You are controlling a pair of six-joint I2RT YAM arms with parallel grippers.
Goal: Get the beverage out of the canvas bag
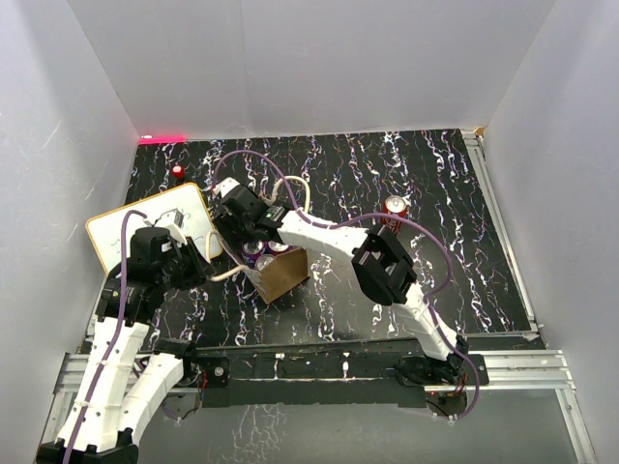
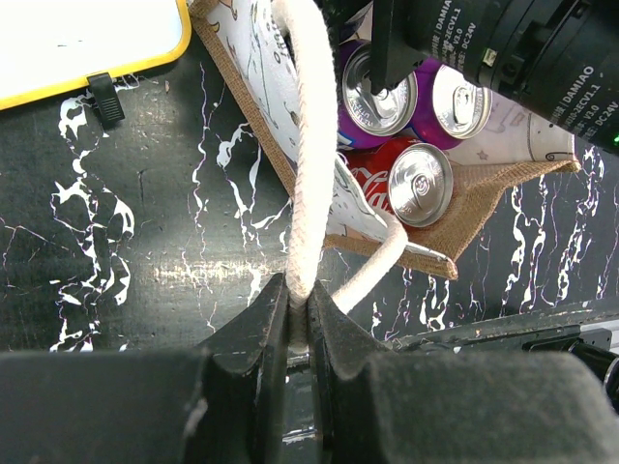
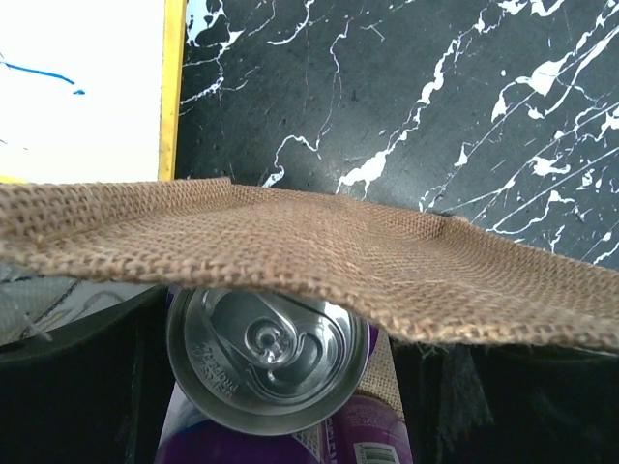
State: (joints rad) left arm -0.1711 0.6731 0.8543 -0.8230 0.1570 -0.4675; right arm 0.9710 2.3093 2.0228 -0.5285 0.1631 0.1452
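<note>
**Left gripper pinches the bag handle while right fingers straddle a purple can**

From the top camera, the canvas bag [image 1: 287, 277] stands on the black marbled table [image 1: 445, 174], just in front of and between the two arms. Its mouth is open and silver can tops show inside. The left gripper [image 1: 211, 259] sits at the bag's left side, where a cream handle [image 1: 228, 274] runs out to it. The right arm reaches across from the right, and the right gripper [image 1: 253, 244] is lowered over the bag's mouth. A whiteboard [image 1: 145, 227] lies tilted just behind the left gripper. A lone red can [image 1: 395, 206] stands upright on the table, well apart from the bag.

In the left wrist view, the left fingers are closed tight on the cream handle, which is pinched flat between them and runs in a slack loop to the bag. Three cans stand inside the bag: a purple can [image 2: 379, 89], a second purple can [image 2: 460, 97] touching it, and a red cola can [image 2: 422, 184] nearest the camera. One dark right finger [image 2: 392, 48] drops onto the rim of the purple can.

In the right wrist view, the bag's burlap wall crosses the whole frame. Below it, the purple can's silver top sits between the two dark fingers [image 3: 87, 377]. The fingers are spread either side of the can. The left one is against its edge, and a sliver of lining shows between the can and the right one.
</note>
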